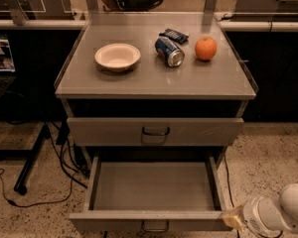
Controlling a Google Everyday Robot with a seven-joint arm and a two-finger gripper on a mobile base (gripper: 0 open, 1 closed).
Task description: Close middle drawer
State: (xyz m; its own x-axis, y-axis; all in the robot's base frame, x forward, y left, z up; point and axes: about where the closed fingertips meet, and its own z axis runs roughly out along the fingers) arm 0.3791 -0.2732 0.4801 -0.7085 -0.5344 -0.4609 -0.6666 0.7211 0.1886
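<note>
Item 1, middle drawer (139, 221): stands wide open at the near side of the cabinet, below the top drawer (198, 131). Its shallow tray is bare, and its loop handle (155, 226) sits at the bottom edge of my view.

Item 2, gripper (234, 217): low at the near right, its tan tip at the right corner of the drawer front. I cannot tell whether it is clenched or released.

Item 3, cabinet top (139, 86): 1 white bowl (117, 56) on the left, 1 blue can (169, 51) lying on its side, 1 orange (205, 48) on the right, 1 dark packet (174, 34) beyond the can.

Progress, my judgement: still moving into place, closing not yet done. The whole push remains, driving the front away until it sits flush under the top drawer.
</note>
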